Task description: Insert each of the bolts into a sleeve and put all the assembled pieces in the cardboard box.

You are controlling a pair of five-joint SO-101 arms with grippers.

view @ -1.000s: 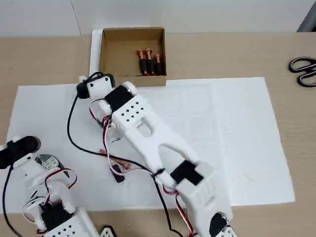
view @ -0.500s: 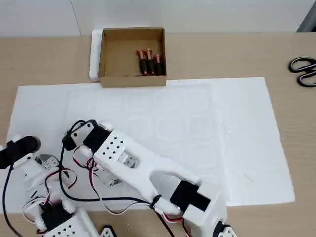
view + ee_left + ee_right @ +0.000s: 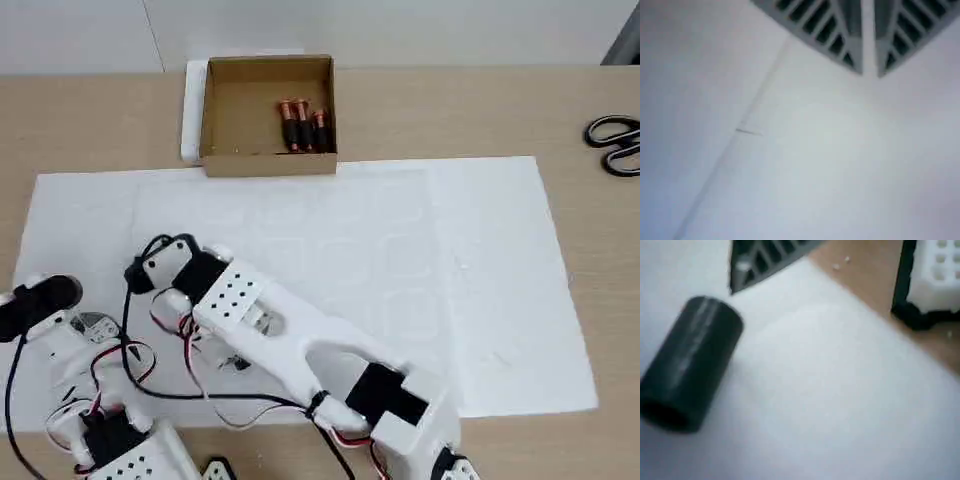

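A black sleeve (image 3: 690,362) lies on its side on the white paper (image 3: 830,405), close under my right gripper (image 3: 172,272), which hangs low over the paper's front-left part. That gripper holds nothing. The cardboard box (image 3: 230,110) stands at the back edge of the paper with three assembled pieces (image 3: 302,124) lying side by side in its right half. My left gripper (image 3: 40,298) rests at the front-left corner, folded back over its arm; its wrist view looks onto bare white paper (image 3: 790,165) from close up.
The left arm's white and black base (image 3: 932,280) stands on the wooden table just beyond the paper's edge. Scissors (image 3: 615,143) lie at the far right. The right arm's long white links (image 3: 300,345) stretch across the paper's front half, trailing loose cables.
The right arm has swung from beside the box down to the paper's front left, then shifted only slightly. The left arm has not moved.
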